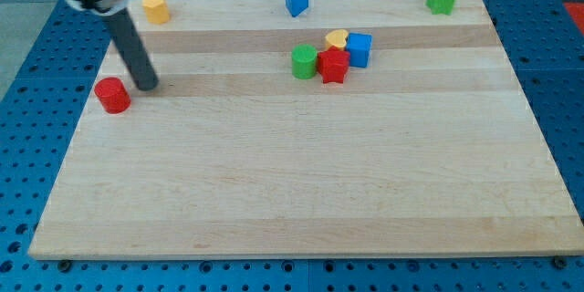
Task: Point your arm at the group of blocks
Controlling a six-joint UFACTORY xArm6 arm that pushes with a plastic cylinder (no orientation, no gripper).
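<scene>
A: Where's my tip point(146, 86)?
B: Near the wooden board's point(301, 201) left edge, just right of the red cylinder point(112, 95). No fingers, just a rod.
A: And the group?
B: Green cylinder point(304, 61), red star point(333, 66), yellow block point(337, 39) and blue cube point(359, 49) cluster upper centre, well away from your tip across open board.

1 camera looks down at a slant from beyond the near edge of the wooden board point(301, 192), facing its far edge. It sits near enough that the board almost fills the frame, blue pegboard point(557, 73) showing around it. No second view overlaps.
</scene>
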